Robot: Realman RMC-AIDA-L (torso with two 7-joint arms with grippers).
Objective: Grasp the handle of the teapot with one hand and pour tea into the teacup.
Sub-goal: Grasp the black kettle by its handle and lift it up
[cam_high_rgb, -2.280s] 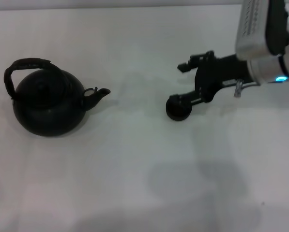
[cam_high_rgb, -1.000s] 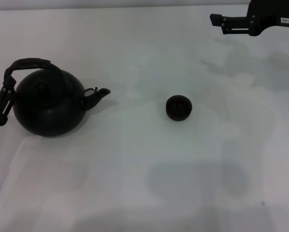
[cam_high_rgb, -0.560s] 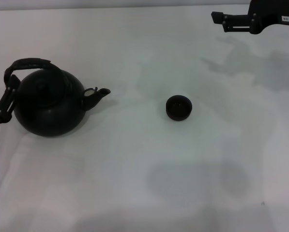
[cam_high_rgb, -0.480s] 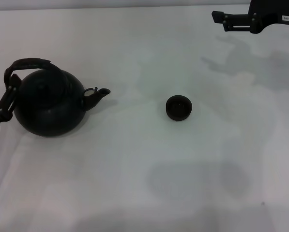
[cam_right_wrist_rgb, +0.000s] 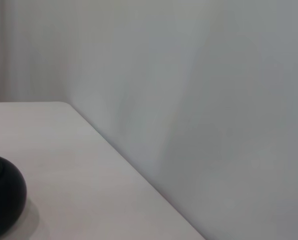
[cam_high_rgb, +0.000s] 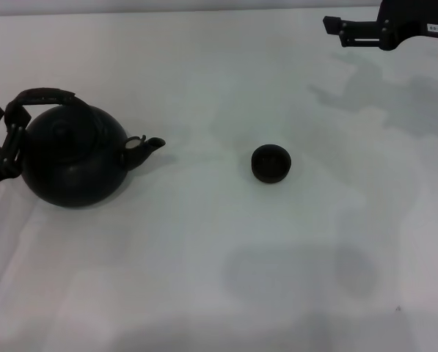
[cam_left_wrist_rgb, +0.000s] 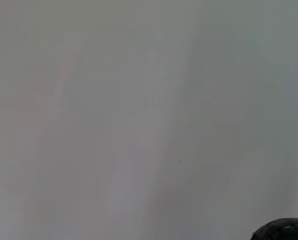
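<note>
Left gripper (cam_high_rgb: 2, 139) is seen at the 9 o'clock edge of the head view, pressed against the 9 o'clock end of the handle (cam_high_rgb: 39, 97); two dark fingertips are visible with a gap between them, one above and one beside the handle's base, so the jaws are read as spread and nothing is held. The teapot (cam_high_rgb: 73, 156) is stood upright on the white table (cam_high_rgb: 204, 279), its spout pointed toward 3 o'clock. The teacup (cam_high_rgb: 271, 163) is set well apart at 3 o'clock of the spout, near the middle. Right gripper (cam_high_rgb: 340, 29) is parked at the 1 o'clock corner, far from both; it is wide open.
</note>
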